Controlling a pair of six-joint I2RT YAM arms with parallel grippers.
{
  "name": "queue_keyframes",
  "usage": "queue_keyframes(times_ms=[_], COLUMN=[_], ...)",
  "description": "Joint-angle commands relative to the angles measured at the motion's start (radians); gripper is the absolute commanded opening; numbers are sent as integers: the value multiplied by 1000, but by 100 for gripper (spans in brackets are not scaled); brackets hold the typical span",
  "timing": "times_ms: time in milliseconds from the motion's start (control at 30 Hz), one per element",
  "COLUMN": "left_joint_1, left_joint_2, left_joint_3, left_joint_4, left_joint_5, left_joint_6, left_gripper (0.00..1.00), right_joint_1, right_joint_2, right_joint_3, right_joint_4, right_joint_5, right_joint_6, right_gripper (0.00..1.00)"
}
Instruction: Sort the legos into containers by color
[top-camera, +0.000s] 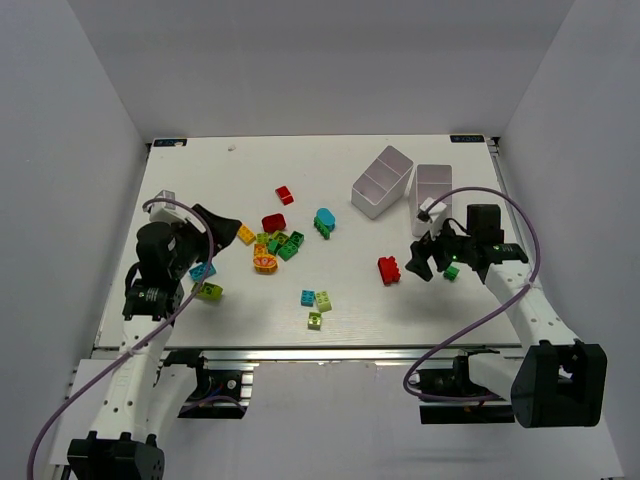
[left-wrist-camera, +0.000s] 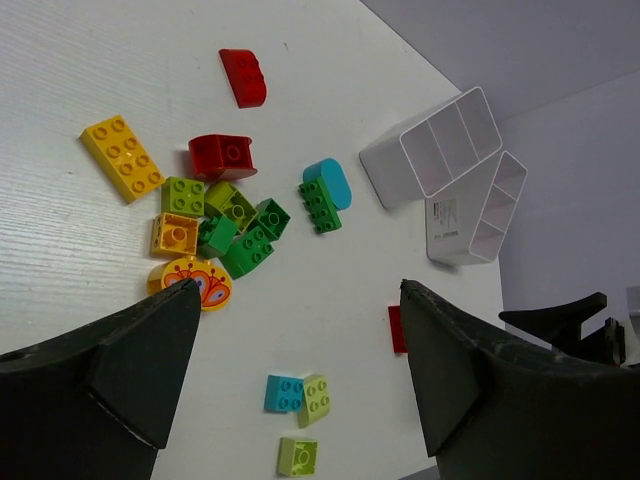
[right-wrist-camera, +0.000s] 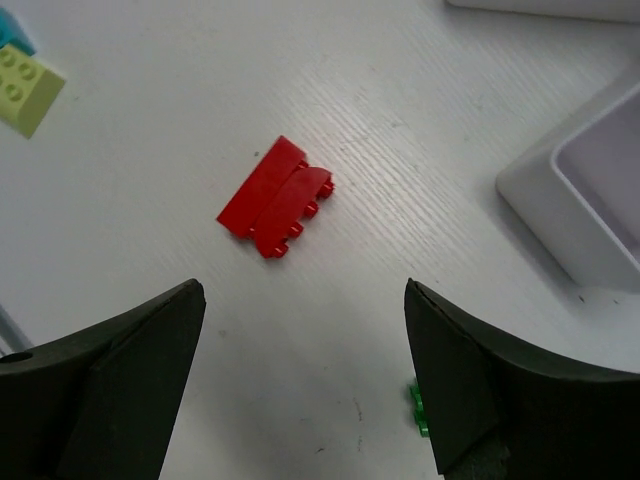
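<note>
The legos lie loose on the white table. A cluster of yellow (top-camera: 246, 234), dark red (top-camera: 274, 222), green (top-camera: 285, 245) and orange (top-camera: 265, 264) pieces sits left of centre, also in the left wrist view (left-wrist-camera: 225, 225). A red brick (top-camera: 388, 270) lies right of centre, ahead of my right gripper (right-wrist-camera: 305, 290), which is open and empty above the table (top-camera: 420, 258). A small green brick (right-wrist-camera: 418, 408) lies by its right finger. My left gripper (left-wrist-camera: 300, 290) is open and empty, held above the table left of the cluster (top-camera: 222, 224). Two white containers (top-camera: 382, 181) (top-camera: 432, 190) stand at the back right.
A cyan brick (top-camera: 308, 297) and two lime bricks (top-camera: 324, 299) (top-camera: 315, 320) lie near the front edge. Cyan (top-camera: 203, 271) and lime (top-camera: 210, 291) bricks lie under my left arm. A red brick (top-camera: 284, 194) and a cyan-green pair (top-camera: 325, 220) lie further back.
</note>
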Motion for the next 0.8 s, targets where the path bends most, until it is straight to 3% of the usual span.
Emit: queue_keyframes(times_ms=[0, 100, 267, 433, 667, 767], left_joint_1=[0, 1, 0, 0, 1, 0], left_joint_2=[34, 76, 106, 117, 132, 131], left_joint_3=[44, 58, 44, 30, 18, 24], left_joint_4=[15, 62, 119, 135, 161, 150], left_joint_5=[22, 37, 37, 42, 57, 57], left_joint_6=[6, 6, -17, -5, -14, -8], left_gripper=[90, 89, 89, 89, 88, 88], right_joint_1=[1, -1, -2, -14, -40, -54], right_joint_2=[-5, 18, 29, 44, 158, 213], right_joint_3=[-10, -6, -20, -29, -21, 5], right_joint_4=[115, 127, 60, -22, -58, -71], right_joint_5=[160, 298, 316, 339, 393, 395], right_joint_6=[165, 194, 23, -172, -269, -271], right_gripper=[85, 84, 82, 73, 58, 56])
